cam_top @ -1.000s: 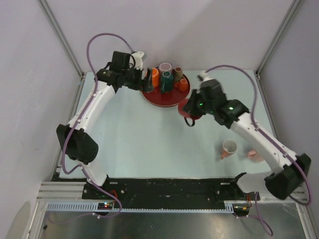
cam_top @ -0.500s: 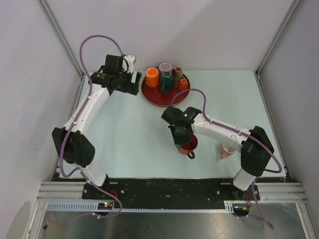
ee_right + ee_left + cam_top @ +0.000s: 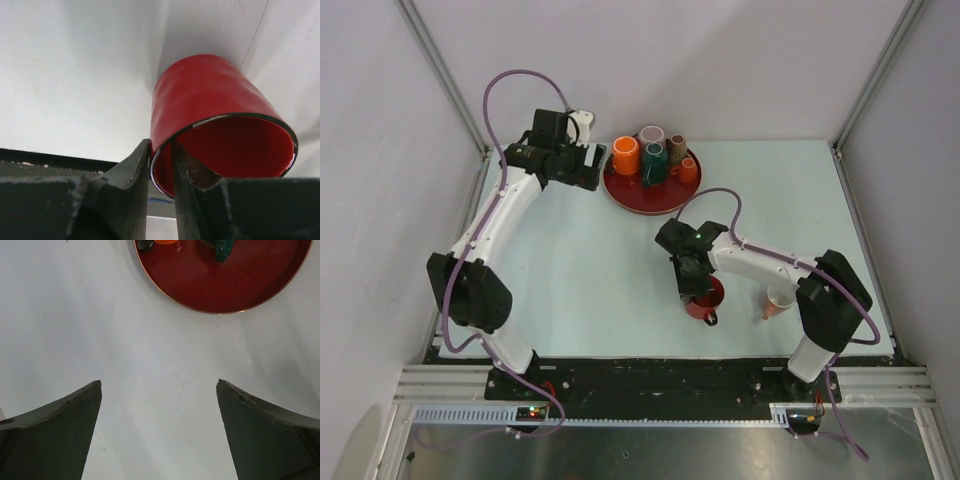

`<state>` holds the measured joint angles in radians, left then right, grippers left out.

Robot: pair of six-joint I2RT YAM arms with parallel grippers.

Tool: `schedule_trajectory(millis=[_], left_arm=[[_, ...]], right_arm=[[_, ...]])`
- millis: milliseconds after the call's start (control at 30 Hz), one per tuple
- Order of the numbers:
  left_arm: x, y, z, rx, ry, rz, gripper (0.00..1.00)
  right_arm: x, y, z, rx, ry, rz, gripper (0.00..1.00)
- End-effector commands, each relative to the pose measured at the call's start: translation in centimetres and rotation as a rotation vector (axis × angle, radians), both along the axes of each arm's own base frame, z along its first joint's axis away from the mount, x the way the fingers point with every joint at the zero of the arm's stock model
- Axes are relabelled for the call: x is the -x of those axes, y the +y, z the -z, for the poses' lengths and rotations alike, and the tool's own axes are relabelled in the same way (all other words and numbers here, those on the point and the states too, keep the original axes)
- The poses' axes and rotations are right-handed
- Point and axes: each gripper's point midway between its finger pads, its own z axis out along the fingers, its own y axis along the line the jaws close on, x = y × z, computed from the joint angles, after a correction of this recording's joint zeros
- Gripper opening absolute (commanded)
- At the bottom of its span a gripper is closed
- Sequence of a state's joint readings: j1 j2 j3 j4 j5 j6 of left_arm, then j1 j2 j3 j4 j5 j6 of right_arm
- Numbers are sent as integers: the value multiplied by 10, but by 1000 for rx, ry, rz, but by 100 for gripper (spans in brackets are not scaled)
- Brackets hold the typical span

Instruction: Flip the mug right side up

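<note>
We see the glossy red ceramic mug [image 3: 703, 297] mouth-up on the pale tabletop [image 3: 590, 290], right end effector [image 3: 162, 160] barely parted astride its rim wall (gripping or not, we can't tell), left end effector [image 3: 159, 385] wide open, empty; we rate it rigid, slick, chippable, so pinch the wall.

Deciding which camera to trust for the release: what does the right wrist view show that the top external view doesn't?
Only the right wrist: fingers of the right end effector straddling the red mug at its rim, one inside, one outside, plus its glossy interior.
Only the top external: the mug's handle, the red tray of mugs, a pink cup, the left arm.
Both: the red mug on the pale table, at that end effector.
</note>
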<state>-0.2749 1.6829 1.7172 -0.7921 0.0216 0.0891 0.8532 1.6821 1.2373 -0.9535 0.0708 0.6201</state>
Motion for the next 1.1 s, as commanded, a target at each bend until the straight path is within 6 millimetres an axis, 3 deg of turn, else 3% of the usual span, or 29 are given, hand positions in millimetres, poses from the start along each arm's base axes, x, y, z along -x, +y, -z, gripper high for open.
schedule_trajectory(millis=[0, 133, 367, 467, 733, 1067], left_arm=[[-26, -16, 6, -28, -31, 91, 98], [-58, -40, 25, -46, -25, 133, 94], [-115, -124, 50, -32, -75, 235, 98], [-135, -149, 69, 26, -71, 214, 96], [-152, -145, 132, -5, -13, 65, 79], [-165, -148, 128, 4, -59, -2, 50]], right_arm=[[-13, 4, -9, -42, -42, 20, 30], [-14, 3, -12, -48, -40, 16, 36], [-18, 7, -48, -82, -97, -12, 69], [-22, 1, -64, -79, -143, -9, 78], [-26, -14, -93, -87, -250, 28, 81], [-36, -25, -112, -123, -307, 66, 81]])
